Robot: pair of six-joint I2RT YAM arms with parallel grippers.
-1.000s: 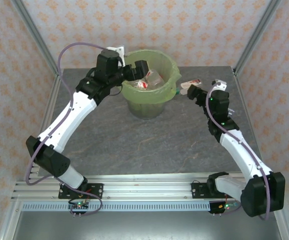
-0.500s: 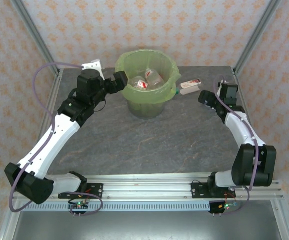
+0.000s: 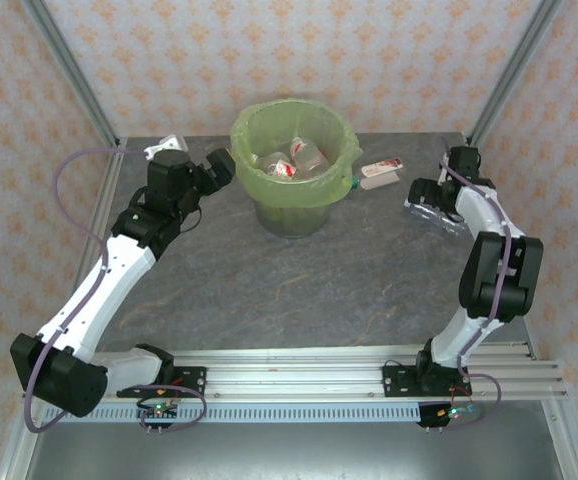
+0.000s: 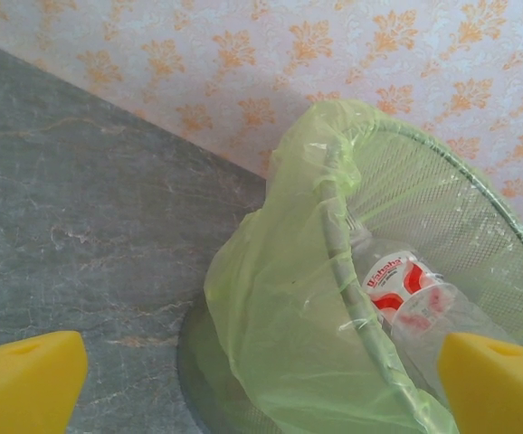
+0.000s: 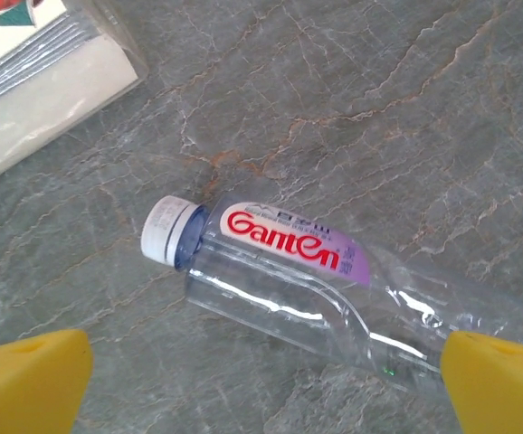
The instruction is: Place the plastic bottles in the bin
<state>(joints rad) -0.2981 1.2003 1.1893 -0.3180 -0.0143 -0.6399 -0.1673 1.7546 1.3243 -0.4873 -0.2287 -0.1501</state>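
The left tool (image 3: 219,164), jaws wide and empty, has pulled back from over the bin (image 3: 289,205) to its left side. Several plastic bottles (image 3: 294,158) lie inside, so that drop looks done. The right tool (image 3: 421,194), also wide, has swung back over a clear bottle (image 5: 289,271) lying on the worktop (image 3: 299,290), likely the next pick.

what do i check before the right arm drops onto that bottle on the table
1. Right gripper open, empty: ok.
2. Bottle lying flat, cap on: ok.
3. Bottle crosswise to the fingers: not ok, it runs nearly along their closing line.
4. White packet apart from the bottle: ok.
5. Left gripper off the bin mouth: ok, beside the rim.
6. Room in the bin: ok.
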